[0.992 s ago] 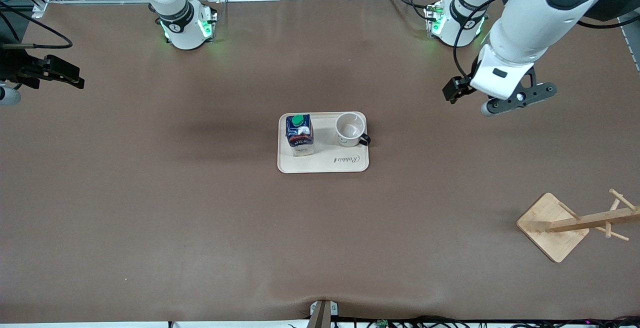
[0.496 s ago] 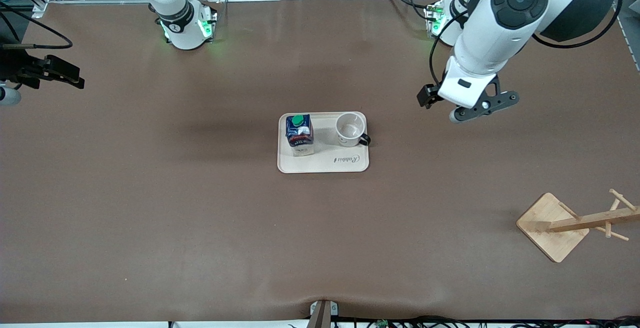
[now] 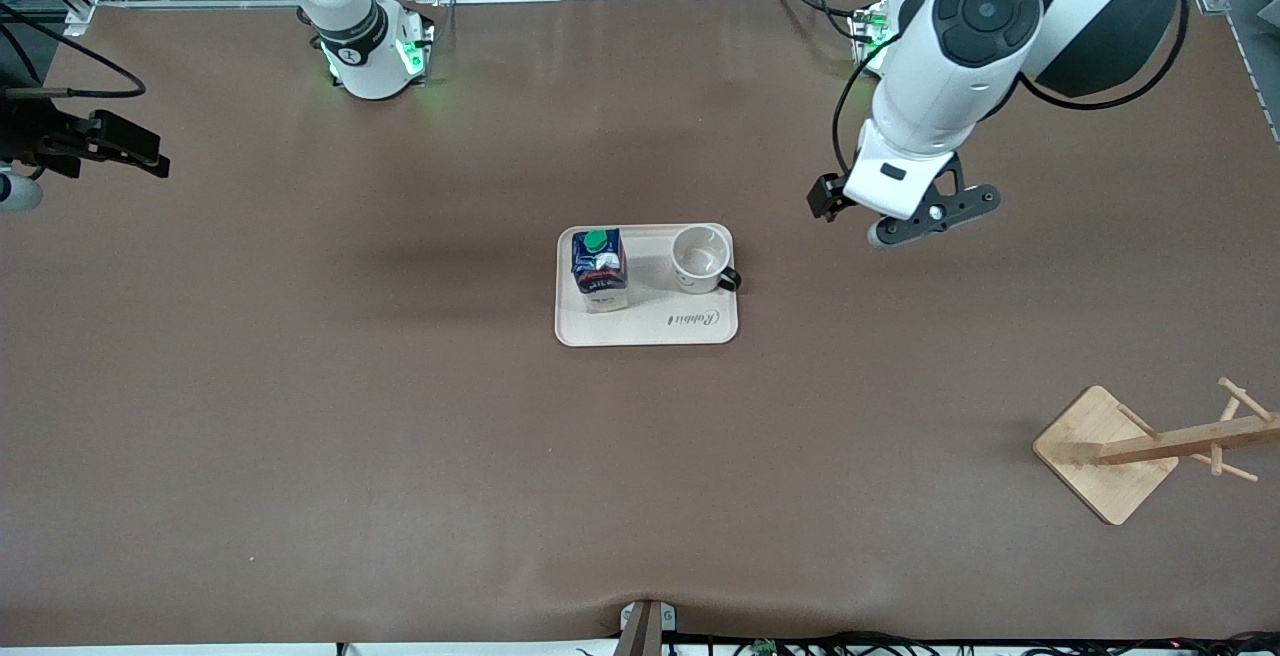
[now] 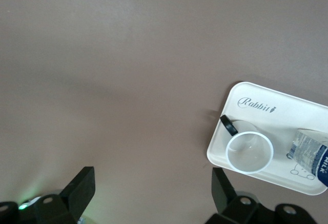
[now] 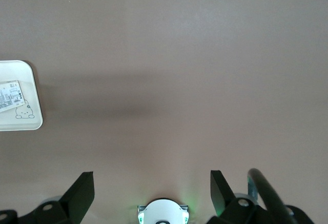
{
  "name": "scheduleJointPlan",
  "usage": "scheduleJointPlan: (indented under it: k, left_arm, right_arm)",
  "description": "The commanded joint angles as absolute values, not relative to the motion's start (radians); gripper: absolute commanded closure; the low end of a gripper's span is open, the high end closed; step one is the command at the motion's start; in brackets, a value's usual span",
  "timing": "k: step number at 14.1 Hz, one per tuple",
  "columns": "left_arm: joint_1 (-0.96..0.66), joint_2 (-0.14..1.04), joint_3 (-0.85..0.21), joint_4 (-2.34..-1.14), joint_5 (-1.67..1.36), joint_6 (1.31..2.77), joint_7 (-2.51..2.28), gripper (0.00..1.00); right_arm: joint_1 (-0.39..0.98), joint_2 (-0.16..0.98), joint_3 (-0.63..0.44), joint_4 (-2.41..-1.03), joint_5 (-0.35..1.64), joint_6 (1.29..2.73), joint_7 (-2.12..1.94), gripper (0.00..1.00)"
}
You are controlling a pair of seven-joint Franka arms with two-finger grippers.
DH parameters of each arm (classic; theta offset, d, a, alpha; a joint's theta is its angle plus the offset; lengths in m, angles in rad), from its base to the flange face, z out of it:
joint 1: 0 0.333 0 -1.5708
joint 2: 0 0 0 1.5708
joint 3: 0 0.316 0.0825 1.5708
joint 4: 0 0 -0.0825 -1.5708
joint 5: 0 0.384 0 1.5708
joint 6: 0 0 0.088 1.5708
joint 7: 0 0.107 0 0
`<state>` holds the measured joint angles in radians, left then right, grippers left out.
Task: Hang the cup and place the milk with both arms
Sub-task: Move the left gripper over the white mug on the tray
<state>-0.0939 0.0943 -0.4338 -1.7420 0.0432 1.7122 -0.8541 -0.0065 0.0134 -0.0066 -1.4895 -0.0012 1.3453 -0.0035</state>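
The white cup (image 3: 699, 259) stands upright on a cream tray (image 3: 648, 328), its black handle toward the left arm's end. Beside it on the tray stands the dark blue milk (image 3: 598, 269) with a green cap. My left gripper (image 3: 905, 221) hangs over bare table between the tray and the left arm's base. It is open and empty, with the cup (image 4: 249, 152) and milk (image 4: 312, 155) off to one side of its fingers (image 4: 82, 190). My right gripper (image 5: 152, 183) waits open and empty, high over its own end of the table.
A wooden peg rack (image 3: 1105, 451) stands near the front camera at the left arm's end. Brown matting covers the table. The tray (image 5: 20, 124) corner shows at the edge of the right wrist view. Cables lie by the left arm's base (image 3: 870, 31).
The left arm has swung from its end of the table toward the tray, bringing the cup and tray into its wrist view. The right arm, cup and milk have not moved.
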Motion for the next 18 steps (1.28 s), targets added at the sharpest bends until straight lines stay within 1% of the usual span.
scheduleJointPlan:
  k: [1, 6, 15, 18]
  left_arm:
    - [-0.107, 0.13, -0.434, -1.749, 0.041, 1.77, -0.903, 0.0]
    - [-0.181, 0.225, -0.434, -1.749, 0.051, 1.897, -1.084, 0.0]
    - [-0.279, 0.345, -0.43, -1.747, 0.058, 2.02, -1.278, 0.0]
    - [-0.323, 0.408, -0.433, -1.747, 0.184, 2.049, -1.409, 0.0]
  right_arm:
    - [-0.018, 0.015, -0.002, -1.489, 0.021, 1.338, 0.003, 0.0]
    - [-0.017, 0.015, -0.002, -1.488, 0.021, 1.336, 0.003, 0.0]
    - [-0.009, 0.017, -0.002, -1.486, 0.023, 1.338, 0.003, 0.0]
    - [-0.008, 0.017, -0.002, -1.485, 0.023, 1.338, 0.002, 0.0]
